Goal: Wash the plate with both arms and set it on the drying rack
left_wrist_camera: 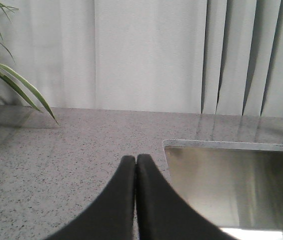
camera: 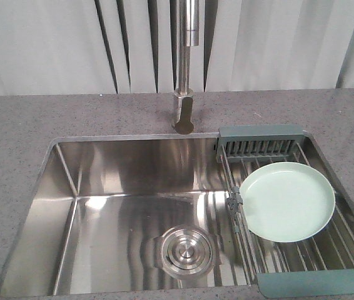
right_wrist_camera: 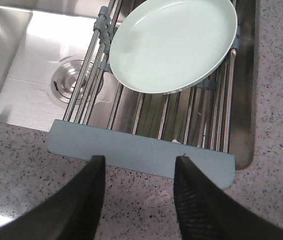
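Plate (camera: pixel 288 201) lies flat on drying rack (camera: pixel 261 149) over the sink's (camera: pixel 133 187) right side, apparently placed already. Left tool (left_wrist_camera: pixel 135 159) pressed together, empty; right tool (right_wrist_camera: pixel 139 162) spread apart, holding nothing, above the table (right_wrist_camera: pixel 31 165).

faucet (camera: pixel 186 37) top cropped | drying rack (camera: pixel 302 284) corner cropped

Round pale mint-green plate (camera: pixel 287 201); steel-wire drying rack with grey-blue plastic ends (camera: pixel 261 132); shiny silver sink basin (camera: pixel 121 206); grey speckled stone desk (camera: pixel 27 122).
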